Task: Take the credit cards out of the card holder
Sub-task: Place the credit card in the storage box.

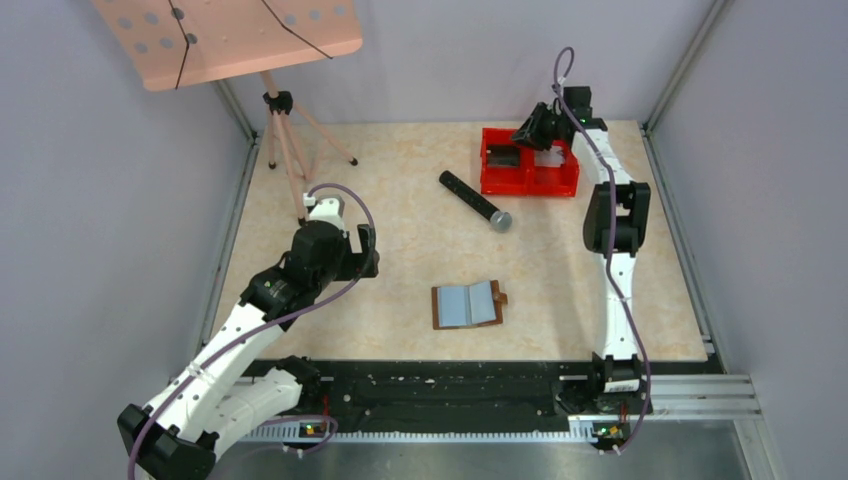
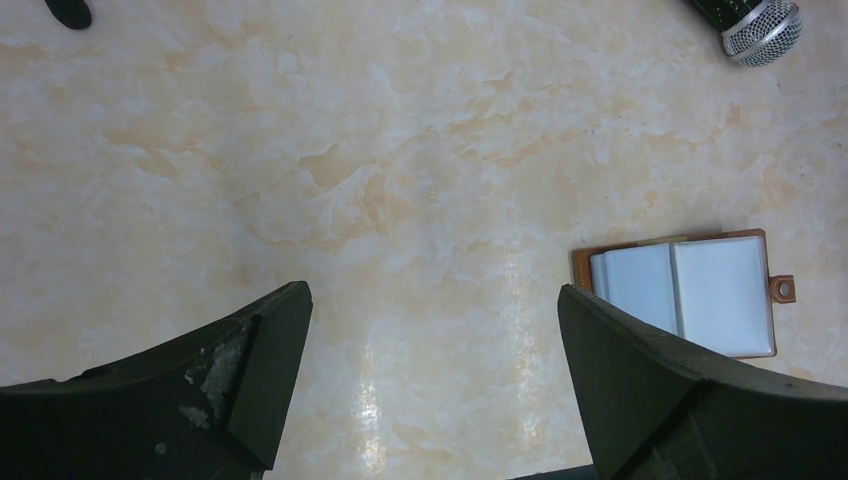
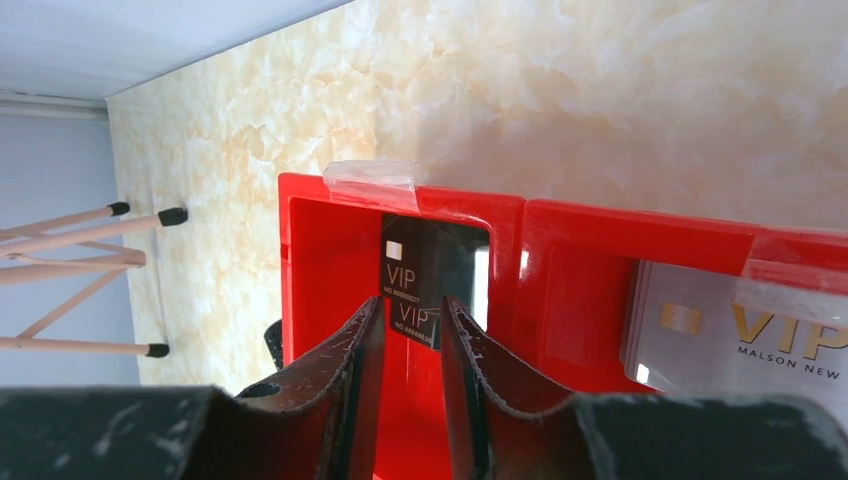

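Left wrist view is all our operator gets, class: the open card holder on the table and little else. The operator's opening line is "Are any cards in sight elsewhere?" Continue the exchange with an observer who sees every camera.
Observer: Yes. A black VIP card stands in one compartment of the red twin bins.
Operator: And the other compartment?
Observer: It holds a silver VIP card.
Operator: Where is the right gripper?
Observer: The right gripper is over the black card's compartment with its fingers close together. I cannot tell whether it grips anything.
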`<state>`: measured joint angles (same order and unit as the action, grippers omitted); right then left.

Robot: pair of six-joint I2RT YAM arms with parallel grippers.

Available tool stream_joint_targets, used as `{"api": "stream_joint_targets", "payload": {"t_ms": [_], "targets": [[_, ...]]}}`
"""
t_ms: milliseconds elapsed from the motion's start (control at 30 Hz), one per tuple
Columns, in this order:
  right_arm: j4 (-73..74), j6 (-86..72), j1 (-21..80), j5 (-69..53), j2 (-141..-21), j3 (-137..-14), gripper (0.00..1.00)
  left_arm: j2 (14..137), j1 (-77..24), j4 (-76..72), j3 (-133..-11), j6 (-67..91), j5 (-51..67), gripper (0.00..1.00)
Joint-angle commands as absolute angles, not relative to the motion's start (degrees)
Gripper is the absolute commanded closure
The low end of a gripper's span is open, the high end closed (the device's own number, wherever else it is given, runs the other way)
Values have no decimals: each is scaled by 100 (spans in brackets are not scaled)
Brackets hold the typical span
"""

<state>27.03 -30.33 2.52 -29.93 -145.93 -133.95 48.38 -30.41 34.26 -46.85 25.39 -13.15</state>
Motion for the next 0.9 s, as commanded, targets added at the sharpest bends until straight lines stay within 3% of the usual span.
{"api": "stream_joint_targets", "payload": {"t_ms": [0,267,500,867], "targets": [[2602,-3128,114,-2821,-14263,-13599,71,4745,-3010,3253,-4824,2590,-1317,1],[2978,-2820,51,-2550,-13852,-13456,67,4616,-3011,3287,-4773,2684,-1206,1],[2995,-2188,437,-1915,-13147,-12405,91,4405,-3011,3385,-4746,2652,-1256,1],[2886,-1617,1178,-809,-13244,-11804,96,4279,-3013,3385,-4711,2540,-1377,1]]}}
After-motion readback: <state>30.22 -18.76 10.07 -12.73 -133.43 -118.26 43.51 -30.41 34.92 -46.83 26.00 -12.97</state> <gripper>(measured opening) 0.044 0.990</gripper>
